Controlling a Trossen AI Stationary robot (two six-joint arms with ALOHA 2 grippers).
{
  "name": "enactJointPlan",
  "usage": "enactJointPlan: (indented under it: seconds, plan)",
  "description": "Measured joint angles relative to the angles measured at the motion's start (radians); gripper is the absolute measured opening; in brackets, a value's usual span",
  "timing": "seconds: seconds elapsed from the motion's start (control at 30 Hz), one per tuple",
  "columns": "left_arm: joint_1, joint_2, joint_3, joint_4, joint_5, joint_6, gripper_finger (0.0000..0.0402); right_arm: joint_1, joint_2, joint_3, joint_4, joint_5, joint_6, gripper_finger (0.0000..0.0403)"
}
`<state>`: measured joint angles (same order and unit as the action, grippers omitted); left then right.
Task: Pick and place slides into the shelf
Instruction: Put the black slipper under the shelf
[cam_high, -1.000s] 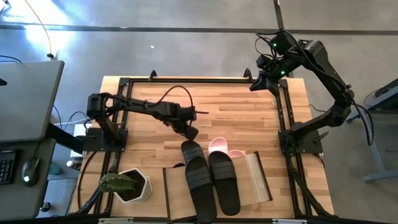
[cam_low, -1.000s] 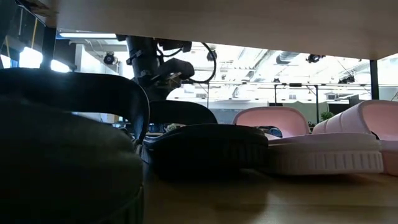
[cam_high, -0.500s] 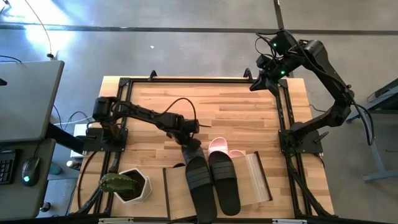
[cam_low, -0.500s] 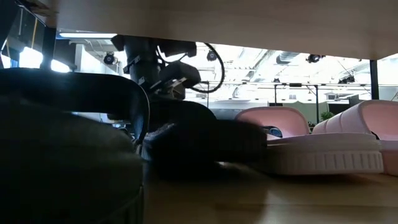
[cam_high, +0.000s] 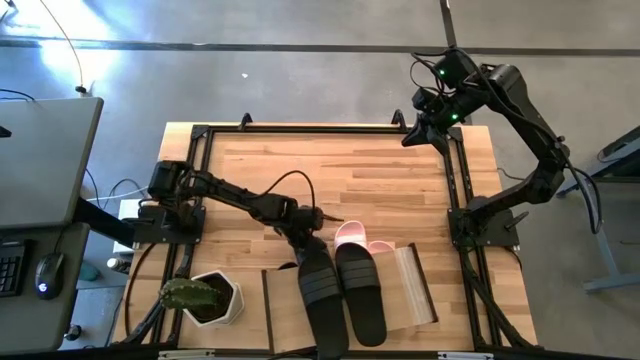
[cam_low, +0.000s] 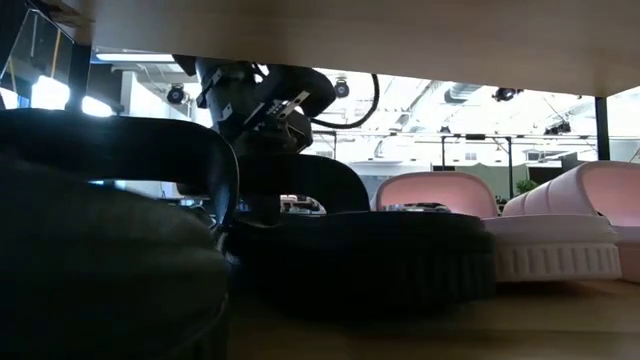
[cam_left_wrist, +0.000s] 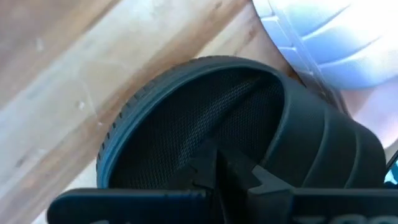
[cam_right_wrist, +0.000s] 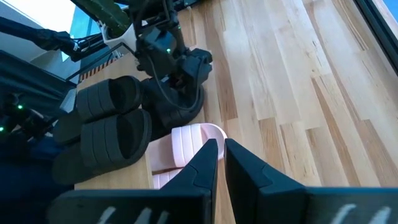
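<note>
Trouble could come if the left gripper (cam_high: 303, 232), pressed shut against a black slide (cam_high: 318, 285) partly under the shelf (cam_high: 415, 288) top, loses its shallow hold and nudges the pink slides (cam_high: 352, 236) just beside it.

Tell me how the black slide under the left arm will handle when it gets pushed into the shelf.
The black slide probably slides rather than rolls: its flat sole lies on the wood. Its ribbed rim and thick moulded strap suggest soft foam, so it may flex under the left gripper. It looks light for its size, and could skew against the neighbouring black slide.
</note>
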<state>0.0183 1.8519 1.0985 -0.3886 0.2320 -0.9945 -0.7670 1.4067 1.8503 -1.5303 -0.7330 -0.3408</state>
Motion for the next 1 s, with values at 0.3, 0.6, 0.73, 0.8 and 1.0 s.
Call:
enactJointPlan:
  seconds: [0.3, 0.6, 0.73, 0.8, 1.0]
  plan:
    - [-0.062, 0.0, 0.0, 0.048, -0.019, 0.052, 0.0, 0.0, 0.0, 0.0, -0.001, 0.0, -0.008, 0.0021]
    - [-0.078, 0.0, 0.0, 0.056, -0.013, 0.081, 0.0, 0.0, 0.0, 0.0, -0.002, 0.0, -0.008, 0.0021]
    - [-0.077, 0.0, 0.0, 0.056, -0.013, 0.081, 0.0, 0.0, 0.0, 0.0, -0.002, 0.0, -0.005, 0.0021]
    - [-0.076, 0.0, 0.0, 0.055, -0.023, 0.076, 0.0, 0.0, 0.0, 0.0, -0.002, 0.0, 0.008, 0.0021]
    - [-0.035, -0.01, 0.001, 0.034, -0.026, 0.074, 0.0, -0.005, 0.0, 0.0, -0.002, 0.0, 0.029, 0.0021]
